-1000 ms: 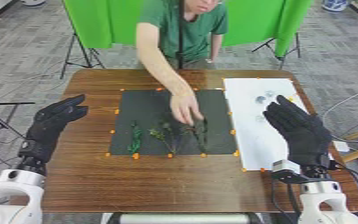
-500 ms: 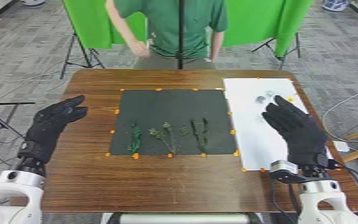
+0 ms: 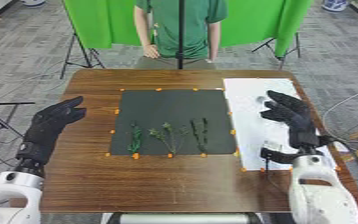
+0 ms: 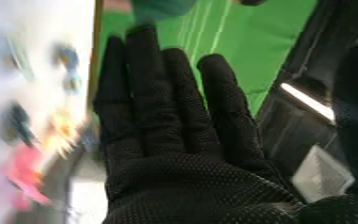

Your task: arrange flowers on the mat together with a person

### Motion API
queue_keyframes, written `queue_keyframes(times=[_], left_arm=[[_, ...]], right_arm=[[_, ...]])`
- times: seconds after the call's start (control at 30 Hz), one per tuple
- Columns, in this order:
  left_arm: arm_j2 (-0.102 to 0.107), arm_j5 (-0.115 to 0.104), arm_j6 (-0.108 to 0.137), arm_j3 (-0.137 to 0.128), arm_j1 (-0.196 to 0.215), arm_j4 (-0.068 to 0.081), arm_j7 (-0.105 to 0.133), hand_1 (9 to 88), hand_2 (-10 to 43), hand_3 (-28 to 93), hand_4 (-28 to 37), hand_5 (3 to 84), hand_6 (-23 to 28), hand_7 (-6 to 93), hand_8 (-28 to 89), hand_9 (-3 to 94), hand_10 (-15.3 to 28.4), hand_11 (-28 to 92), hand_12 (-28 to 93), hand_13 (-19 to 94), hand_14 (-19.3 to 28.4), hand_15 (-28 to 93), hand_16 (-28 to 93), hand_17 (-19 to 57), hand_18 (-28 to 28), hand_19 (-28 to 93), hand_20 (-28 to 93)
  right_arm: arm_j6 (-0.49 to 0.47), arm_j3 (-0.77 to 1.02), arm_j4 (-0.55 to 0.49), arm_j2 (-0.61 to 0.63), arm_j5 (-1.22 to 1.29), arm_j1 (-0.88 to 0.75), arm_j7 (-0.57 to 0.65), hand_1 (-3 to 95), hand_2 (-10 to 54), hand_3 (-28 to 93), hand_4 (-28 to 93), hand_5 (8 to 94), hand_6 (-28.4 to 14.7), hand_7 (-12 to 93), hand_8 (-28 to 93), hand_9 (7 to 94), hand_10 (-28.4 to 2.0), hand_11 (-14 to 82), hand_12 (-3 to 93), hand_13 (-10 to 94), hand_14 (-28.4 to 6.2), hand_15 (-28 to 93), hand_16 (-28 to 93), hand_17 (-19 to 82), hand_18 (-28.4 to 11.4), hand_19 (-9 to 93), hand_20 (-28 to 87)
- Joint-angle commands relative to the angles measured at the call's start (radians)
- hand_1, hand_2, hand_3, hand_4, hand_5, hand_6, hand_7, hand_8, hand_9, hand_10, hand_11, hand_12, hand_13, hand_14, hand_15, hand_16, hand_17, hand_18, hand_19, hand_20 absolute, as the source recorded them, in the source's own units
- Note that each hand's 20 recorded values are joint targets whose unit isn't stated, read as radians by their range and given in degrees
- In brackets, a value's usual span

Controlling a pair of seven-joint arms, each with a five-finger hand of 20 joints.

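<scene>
Black-gloved right hand (image 3: 288,111): fingers straight, nothing held, over the white sheet (image 3: 246,102), presumably to pick the pink bloom (image 4: 24,172) near it. Green stems (image 3: 135,140) lie leftward on the dark mat (image 3: 169,106), likely spaced for separate display.

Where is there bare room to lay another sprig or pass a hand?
The dark mat is bare from its far edge down to the sprigs. Bare table lies between the mat's near edge and the robot's side. It is crowded on the mat's near half, where sprigs lie in a row, and at the white sheet, with the right hand over it.
</scene>
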Motion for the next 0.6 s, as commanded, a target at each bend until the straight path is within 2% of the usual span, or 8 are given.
queue_keyframes(times=[0.03, 0.1, 0.2, 0.23, 0.33, 0.47, 0.6], left_arm=[[-0.011, -0.003, 0.017, -0.004, 0.018, -0.002, -0.004, 25.0, -0.2, 69, -27.1, 42.5, 4.7, 9.6, -6, 44.9, 14.3, 16, 12, 37, 16.8, 10, 1, 8.3, 10.6, 2, 17], [-0.011, -0.005, 0.02, -0.004, 0.02, -0.003, -0.004, 24.9, -0.1, 68, -27.1, 42.5, 4.7, 9.6, -6, 44.9, 14.3, 16, 12, 37, 16.8, 10, 1, 8.3, 10.6, 2, 17], [-0.011, -0.004, 0.021, -0.002, 0.022, -0.004, -0.003, 25.0, -0.2, 68, -27.1, 42.5, 4.7, 9.6, -6, 44.9, 14.4, 16, 12, 37, 16.8, 10, 1, 8.3, 10.6, 2, 17], [-0.011, -0.003, 0.02, -0.001, 0.019, -0.003, -0.003, 25.0, -0.1, 68, -27.1, 42.5, 4.7, 9.6, -7, 44.9, 14.4, 16, 12, 37, 16.8, 10, 1, 8.3, 10.6, 2, 17], [-0.008, -0.003, 0.02, -0.003, 0.02, -0.004, -0.003, 25.0, -0.2, 68, -27.1, 42.5, 4.8, 9.6, -6, 44.9, 14.4, 16, 12, 37, 16.8, 10, 1, 8.3, 10.6, 2, 17], [-0.006, -0.004, 0.019, -0.003, 0.018, -0.003, -0.002, 25.1, -0.1, 68, -27.1, 42.5, 4.8, 9.6, -6, 44.8, 14.5, 16, 12, 37, 16.9, 10, 1, 8.3, 10.6, 2, 17], [-0.008, -0.003, 0.02, -0.004, 0.021, -0.004, -0.002, 25.0, -0.1, 68, -26.9, 42.5, 4.8, 9.6, -7, 44.8, 14.4, 16, 12, 37, 16.8, 10, 1, 8.3, 10.6, 2, 17]], right_arm=[[-0.073, -0.027, 0.016, 0.091, -0.486, 0.141, 0.27, 27.1, -9.5, 66, -17, 54.3, -4.7, 13, -8, 62.5, -18.1, 15.6, 20.5, 69, -13.9, 33, 24, 33, -20.1, 57, 39], [-0.136, -0.057, 0.031, 0.116, -0.57, 0.183, 0.332, 28.6, -9.5, 64, -18, 56.0, -4.1, 13, -8, 64.9, -18.0, 16.6, 21.1, 71, -13.0, 36, 24, 34, -21.2, 62, 39], [-0.31, -0.086, 0.044, 0.144, -0.686, 0.244, 0.411, 31.1, -9.5, 63, -18, 57.0, -3.5, 13, -8, 66.7, -17.6, 17.2, 21.6, 77, -10.2, 40, 25, 38, -21.7, 70, 40], [-0.351, -0.099, 0.049, 0.155, -0.701, 0.264, 0.429, 32.3, -9.5, 62, -18, 57.0, -3.2, 13, -7, 66.8, -17.6, 17.0, 21.9, 81, -8.2, 40, 25, 42, -21.0, 74, 39], [-0.47, -0.146, 0.068, 0.188, -0.733, 0.329, 0.473, 33.9, -9.5, 62, -18, 57.6, -2.2, 12, -7, 67.4, -17.3, 16.1, 21.8, 88, -5.1, 42, 26, 50, -18.5, 81, 36], [-0.575, -0.195, 0.09, 0.221, -0.717, 0.396, 0.497, 36.2, -9.5, 62, -20, 57.5, -1.5, 12, -7, 68.3, -16.7, 15.3, 21.3, 92, -2.1, 43, 27, 55, -16.0, 86, 30], [-0.648, -0.249, 0.115, 0.246, -0.719, 0.452, 0.503, 36.3, -9.5, 62, -20, 57.7, -1.2, 12, -7, 68.8, -16.4, 15.1, 21.3, 93, -1.6, 43, 27, 56, -15.2, 87, 28]])
